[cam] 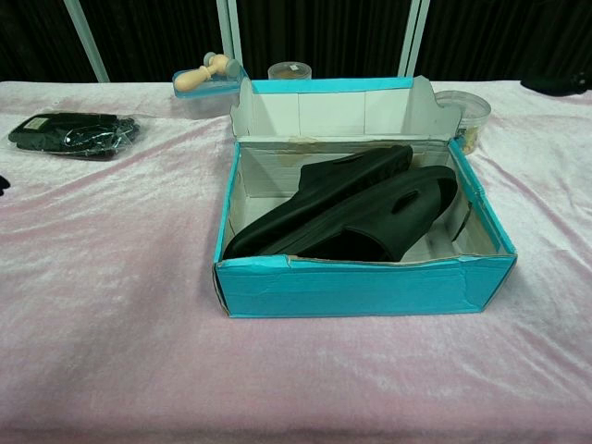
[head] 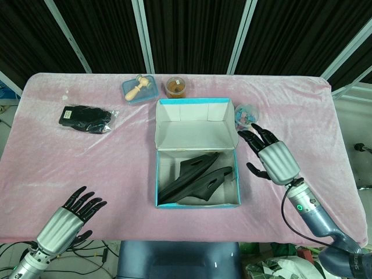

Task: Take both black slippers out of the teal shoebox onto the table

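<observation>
Head view: both slippers [head: 197,177] lie in shoebox [head: 160,168] | right hand [head: 272,156] spread, empty, beside it (left hand [head: 70,218] likewise, idle) | next: reach in, grasp top slipper.

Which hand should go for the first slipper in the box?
Probably the right hand. It hovers open just beside the shoebox, near the slippers. The left hand sits far off at the table's near corner.

1. The teal shoebox [head: 197,152] stood open-topped, its raised lid flap [head: 195,110] walling the far side.
2. A plastic jar [head: 246,114] crowded the box's far right corner.
3. Bare pink tablecloth [head: 104,165] lay left and right of the box.
</observation>
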Controlling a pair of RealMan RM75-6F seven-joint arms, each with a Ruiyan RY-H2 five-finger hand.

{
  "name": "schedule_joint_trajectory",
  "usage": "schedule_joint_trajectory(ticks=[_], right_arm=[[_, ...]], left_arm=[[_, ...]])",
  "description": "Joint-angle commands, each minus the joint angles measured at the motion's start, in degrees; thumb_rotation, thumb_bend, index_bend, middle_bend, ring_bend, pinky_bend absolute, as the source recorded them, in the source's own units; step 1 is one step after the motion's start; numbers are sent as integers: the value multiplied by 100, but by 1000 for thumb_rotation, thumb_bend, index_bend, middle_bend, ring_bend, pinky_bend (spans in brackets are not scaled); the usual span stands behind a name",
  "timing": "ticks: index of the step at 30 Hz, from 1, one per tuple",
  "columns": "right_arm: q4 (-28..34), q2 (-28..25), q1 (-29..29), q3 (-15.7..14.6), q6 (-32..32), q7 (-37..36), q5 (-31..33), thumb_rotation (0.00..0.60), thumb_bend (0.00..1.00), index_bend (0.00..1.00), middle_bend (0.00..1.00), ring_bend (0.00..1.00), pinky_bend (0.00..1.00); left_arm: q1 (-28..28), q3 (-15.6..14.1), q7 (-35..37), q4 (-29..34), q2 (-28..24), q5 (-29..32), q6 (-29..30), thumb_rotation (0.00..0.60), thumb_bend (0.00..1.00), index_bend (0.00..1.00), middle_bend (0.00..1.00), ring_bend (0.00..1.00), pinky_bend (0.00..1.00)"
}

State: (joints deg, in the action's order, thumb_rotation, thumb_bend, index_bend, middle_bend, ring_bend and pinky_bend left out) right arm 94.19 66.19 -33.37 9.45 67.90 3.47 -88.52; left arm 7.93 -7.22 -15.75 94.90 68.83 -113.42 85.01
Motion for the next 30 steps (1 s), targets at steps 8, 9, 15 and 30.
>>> schedule_joint_trajectory(ticks=[8, 9, 15, 30], right_arm=[[225, -33, -242, 116, -411, 292, 311, 600, 217, 134, 159, 50, 189], [247, -53, -228, 88, -427, 253, 312, 600, 196, 145, 163, 50, 189], [787, -463, -113, -365, -638, -499, -176, 600, 128, 225, 197, 50, 190], [750, 33, -171, -773, -1096, 630, -461, 600, 154, 237, 190, 48, 189]], left_arm=[[-135, 69, 234, -194, -8, 381, 185, 600, 0, 185, 243, 148, 97], [-155, 80, 242, -189, -15, 437, 202, 600, 0, 179, 241, 148, 93], [-369, 317, 428, -12, -178, 1086, 490, 600, 0, 168, 236, 148, 88], [-588, 670, 982, -1, -537, 1821, 861, 600, 0, 164, 231, 148, 79]])
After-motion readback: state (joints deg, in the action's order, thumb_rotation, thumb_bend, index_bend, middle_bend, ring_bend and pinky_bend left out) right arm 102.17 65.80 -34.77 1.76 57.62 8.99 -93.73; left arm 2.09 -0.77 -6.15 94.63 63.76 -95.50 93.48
